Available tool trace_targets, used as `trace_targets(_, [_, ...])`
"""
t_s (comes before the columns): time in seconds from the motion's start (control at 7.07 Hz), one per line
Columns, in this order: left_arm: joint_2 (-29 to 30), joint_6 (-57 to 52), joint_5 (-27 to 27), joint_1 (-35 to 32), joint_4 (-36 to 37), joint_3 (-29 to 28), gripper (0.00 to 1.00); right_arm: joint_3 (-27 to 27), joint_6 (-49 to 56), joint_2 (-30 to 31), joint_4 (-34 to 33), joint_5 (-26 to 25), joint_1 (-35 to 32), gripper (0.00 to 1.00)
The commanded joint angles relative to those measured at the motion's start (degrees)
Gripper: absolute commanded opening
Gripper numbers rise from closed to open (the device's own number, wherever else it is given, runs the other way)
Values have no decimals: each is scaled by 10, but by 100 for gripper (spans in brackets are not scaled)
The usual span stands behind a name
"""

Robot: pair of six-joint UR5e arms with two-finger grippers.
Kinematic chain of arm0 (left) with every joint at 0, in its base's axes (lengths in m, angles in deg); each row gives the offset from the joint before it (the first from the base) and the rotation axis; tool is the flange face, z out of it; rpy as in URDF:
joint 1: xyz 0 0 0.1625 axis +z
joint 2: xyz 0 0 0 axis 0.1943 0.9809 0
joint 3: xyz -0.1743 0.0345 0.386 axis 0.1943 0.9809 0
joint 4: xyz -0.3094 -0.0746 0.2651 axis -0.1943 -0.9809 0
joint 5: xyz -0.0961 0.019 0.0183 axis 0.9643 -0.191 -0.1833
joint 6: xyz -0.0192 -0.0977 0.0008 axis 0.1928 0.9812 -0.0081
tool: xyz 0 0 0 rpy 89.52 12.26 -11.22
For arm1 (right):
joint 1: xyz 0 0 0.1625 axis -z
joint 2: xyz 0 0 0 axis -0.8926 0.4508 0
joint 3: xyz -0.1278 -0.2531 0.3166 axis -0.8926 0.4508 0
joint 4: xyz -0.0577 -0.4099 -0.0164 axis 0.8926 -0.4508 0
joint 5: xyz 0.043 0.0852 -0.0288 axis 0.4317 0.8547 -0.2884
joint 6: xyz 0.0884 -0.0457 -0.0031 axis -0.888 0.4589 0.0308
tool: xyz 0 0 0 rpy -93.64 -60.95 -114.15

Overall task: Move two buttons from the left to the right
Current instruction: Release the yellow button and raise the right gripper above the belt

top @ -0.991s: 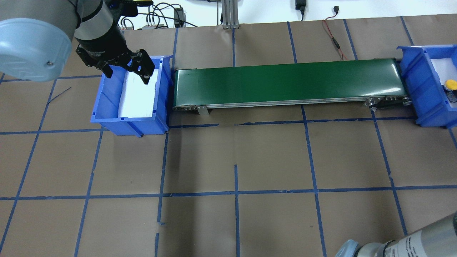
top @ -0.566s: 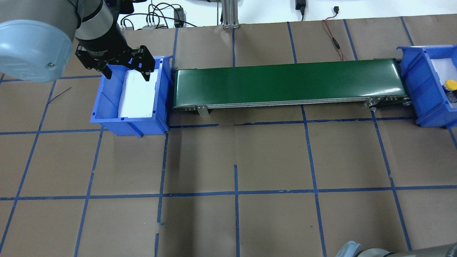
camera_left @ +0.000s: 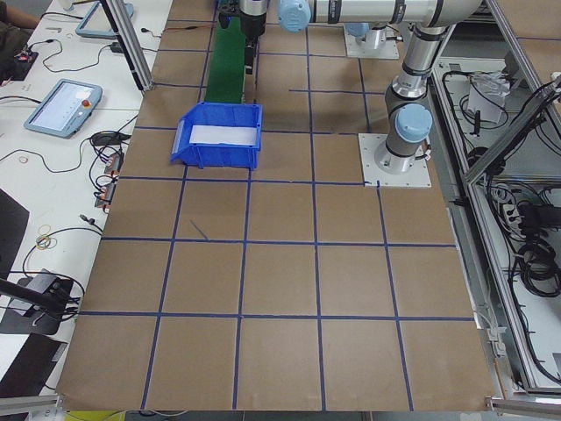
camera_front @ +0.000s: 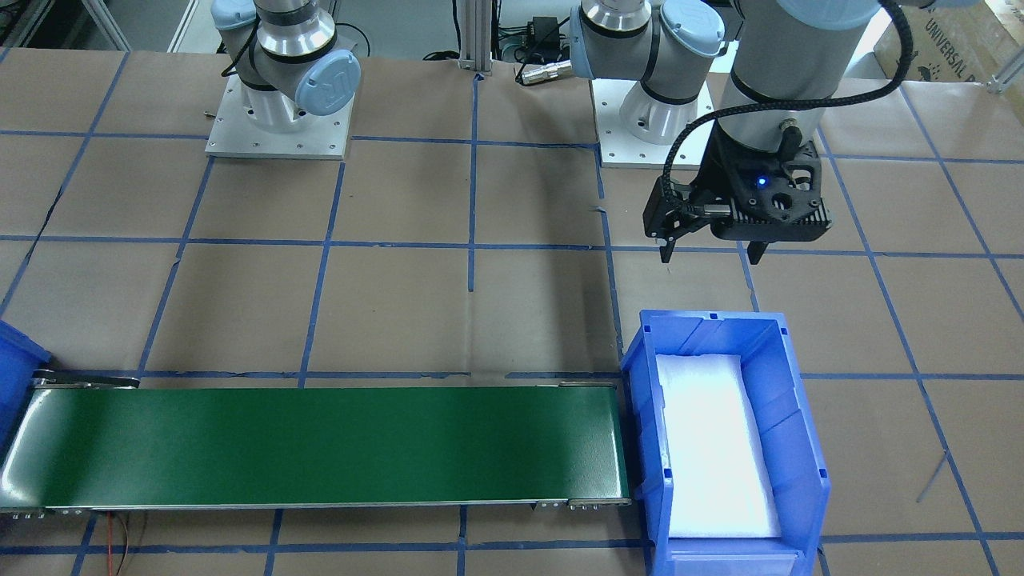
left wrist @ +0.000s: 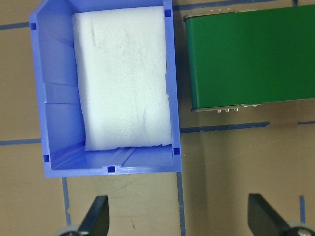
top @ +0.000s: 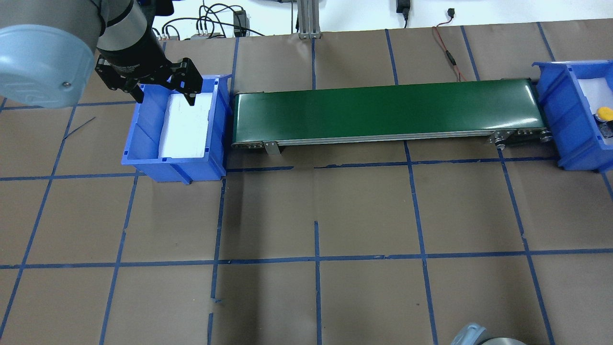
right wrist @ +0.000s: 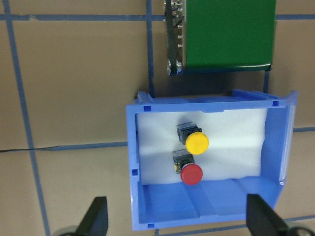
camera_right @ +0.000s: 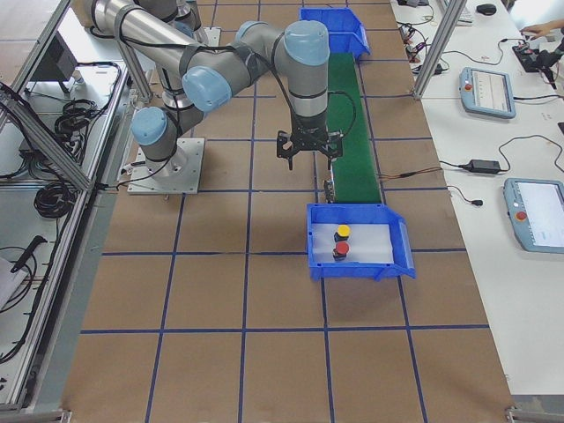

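- Two buttons sit on the white foam lining of the right blue bin (right wrist: 206, 201). The yellow button (right wrist: 197, 142) is nearer the belt and the red button (right wrist: 191, 174) is just beside it. A dark switch body shows next to each cap.
- Green conveyor belt (top: 383, 110): it runs between the two bins, with one end close to each.
- Left blue bin (left wrist: 49, 123): it is lined with a white foam pad (left wrist: 123, 78).
- Left gripper (camera_front: 710, 256): the fingers are spread wide and grip nothing. It is raised above the table on the robot's side of the left bin.
- Right gripper (right wrist: 174, 206): the fingers are spread wide and grip nothing. It is raised near the belt's end, looking down on the right bin and clear of both buttons.
- Table (top: 364, 211): it is covered in brown paper with a grid of blue tape.
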Motion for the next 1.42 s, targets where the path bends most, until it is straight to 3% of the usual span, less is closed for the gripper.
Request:
trace_targets(0.0, [2,-10,-7,25,0,-1,100,-17,-106,33,5,1,-36,100])
trace_targets(0.57, [3,-22,-6,45,0,1,100,-18,-368,34,5,-8,-245,100])
trace_targets(0.99, [4,-21,-5,53,0,2,100,-14,-737,0,-7,1,-383,100])
trace_targets(1.27, [3,-22,-5,53,0,-9,100,-11,-875,-6,-9,12,-395,100])
